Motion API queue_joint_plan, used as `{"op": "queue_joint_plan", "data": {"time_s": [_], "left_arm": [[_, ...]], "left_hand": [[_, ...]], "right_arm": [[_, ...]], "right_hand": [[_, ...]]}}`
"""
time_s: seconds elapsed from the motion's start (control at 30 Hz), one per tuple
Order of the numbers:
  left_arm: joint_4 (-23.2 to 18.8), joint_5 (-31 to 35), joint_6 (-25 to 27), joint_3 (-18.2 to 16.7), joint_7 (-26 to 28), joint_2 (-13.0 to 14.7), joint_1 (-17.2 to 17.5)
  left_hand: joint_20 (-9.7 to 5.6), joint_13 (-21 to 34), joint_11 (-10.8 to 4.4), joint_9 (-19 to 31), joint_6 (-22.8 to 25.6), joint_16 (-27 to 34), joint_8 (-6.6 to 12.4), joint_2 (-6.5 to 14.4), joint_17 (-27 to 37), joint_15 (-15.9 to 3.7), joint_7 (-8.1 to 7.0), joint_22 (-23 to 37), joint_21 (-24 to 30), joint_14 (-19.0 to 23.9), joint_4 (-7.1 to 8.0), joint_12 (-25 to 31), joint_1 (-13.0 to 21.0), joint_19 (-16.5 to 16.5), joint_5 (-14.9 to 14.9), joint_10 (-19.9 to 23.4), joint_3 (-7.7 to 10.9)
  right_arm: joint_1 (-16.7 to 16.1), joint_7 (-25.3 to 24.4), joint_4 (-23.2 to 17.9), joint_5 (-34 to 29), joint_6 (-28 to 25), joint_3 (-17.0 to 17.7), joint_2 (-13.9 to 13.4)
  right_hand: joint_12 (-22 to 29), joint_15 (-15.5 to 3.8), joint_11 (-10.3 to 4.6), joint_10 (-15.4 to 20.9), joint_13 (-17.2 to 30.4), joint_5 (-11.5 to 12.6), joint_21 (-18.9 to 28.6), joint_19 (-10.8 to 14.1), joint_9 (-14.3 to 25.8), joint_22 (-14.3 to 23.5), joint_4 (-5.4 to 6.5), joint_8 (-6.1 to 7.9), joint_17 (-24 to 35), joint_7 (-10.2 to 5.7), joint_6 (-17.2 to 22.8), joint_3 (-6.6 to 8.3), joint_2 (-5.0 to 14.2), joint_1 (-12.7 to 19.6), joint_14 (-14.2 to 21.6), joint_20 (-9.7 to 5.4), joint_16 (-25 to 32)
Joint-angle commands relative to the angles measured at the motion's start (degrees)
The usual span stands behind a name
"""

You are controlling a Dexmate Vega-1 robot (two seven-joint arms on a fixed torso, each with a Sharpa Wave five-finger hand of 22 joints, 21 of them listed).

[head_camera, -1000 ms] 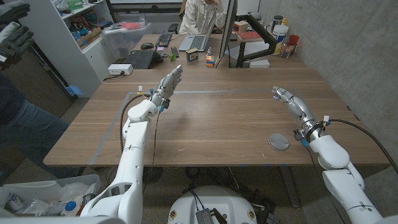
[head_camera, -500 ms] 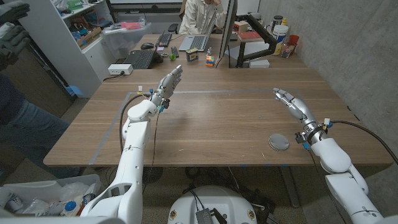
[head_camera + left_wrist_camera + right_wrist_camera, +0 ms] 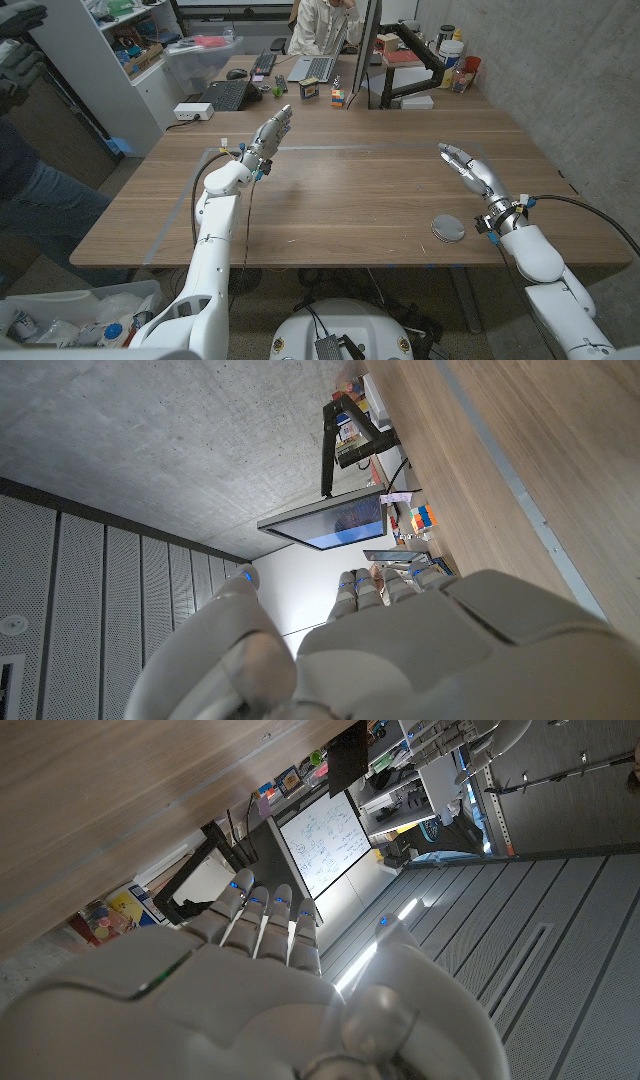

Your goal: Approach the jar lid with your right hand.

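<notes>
Grey and glassy-looking, the jar lid (image 3: 448, 227) lies flat on the wooden table (image 3: 340, 200) near its front edge, on the robot's right side. It is a shallow round disc with a darker rim and a paler, faintly reflective centre; nothing touches it and no jar stands beside it.

The right hand (image 3: 468, 167) hovers over the table beyond the lid, farther from the robot, with its fingers stretched out long and close together, pointing away toward the back of the table. It holds nothing. From the right wrist view the same hand (image 3: 250, 955) shows smooth pale-grey shells along its back and straight fingers with small blue marks at the tips. The forearm passes just to the lid's right, so the lid sits nearer the wrist than the fingertips.

By my reading the approach is only beginning: hand and lid are near but apart, and the fingers aim past the lid instead of at it. The next move probably calls for drawing the hand back toward the robot and lowering it, palm turned down over the disc, without sliding it off the near edge. A thin, flat lid on smooth wood gives little to grip, so a careful descent seems wise.

The left hand (image 3: 273, 134) is raised on the table's far left, fingers straight and together, empty, well apart from the lid.
</notes>
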Motion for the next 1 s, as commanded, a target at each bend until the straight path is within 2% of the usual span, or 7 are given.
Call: {"op": "queue_joint_plan", "data": {"time_s": [0.03, 1.0], "left_arm": [[-1.2, 0.9, 0.5, 0.8, -0.8, 0.7, 0.4], [-1.9, 1.0, 0.5, 0.8, -0.5, 0.2, 0.9]], "left_hand": [[-2.11, 0.1, 0.02, 0.2, -0.6, 0.2, -0.04, 0.6, 0.2, -0.13, -0.22, 0.2, -0.1, 0.0, -0.07, 0.3, 0.2, -1.2, -0.2, -0.1, -0.19], [-1.94, 0.1, -0.12, 0.2, -0.8, 0.2, -0.05, 0.9, 0.2, -0.24, -0.27, 0.2, -0.2, -0.2, -0.14, 0.3, 0.2, -1.9, -0.4, -0.3, -0.32]], "right_arm": [[0.3, -2.2, 2.8, -3.0, 5.0, -0.1, 0.1], [-2.1, -7.4, 1.2, -14.2, 8.2, 2.4, -0.7]], "right_hand": [[0.6, -0.82, -0.58, 1.7, 0.3, 0.5, -0.3, 1.2, 0.2, 0.2, -0.82, 0.63, -0.1, -1.60, 1.4, 0.31, -0.11, 1.0, 1.6, -0.34, 0.5], [0.8, -2.25, -1.62, 3.0, 0.3, 1.0, -1.0, 2.4, 0.2, 0.3, -1.30, 0.56, -0.1, -3.05, 2.4, 0.31, -0.28, 1.1, 2.6, -1.23, 0.4]]}}
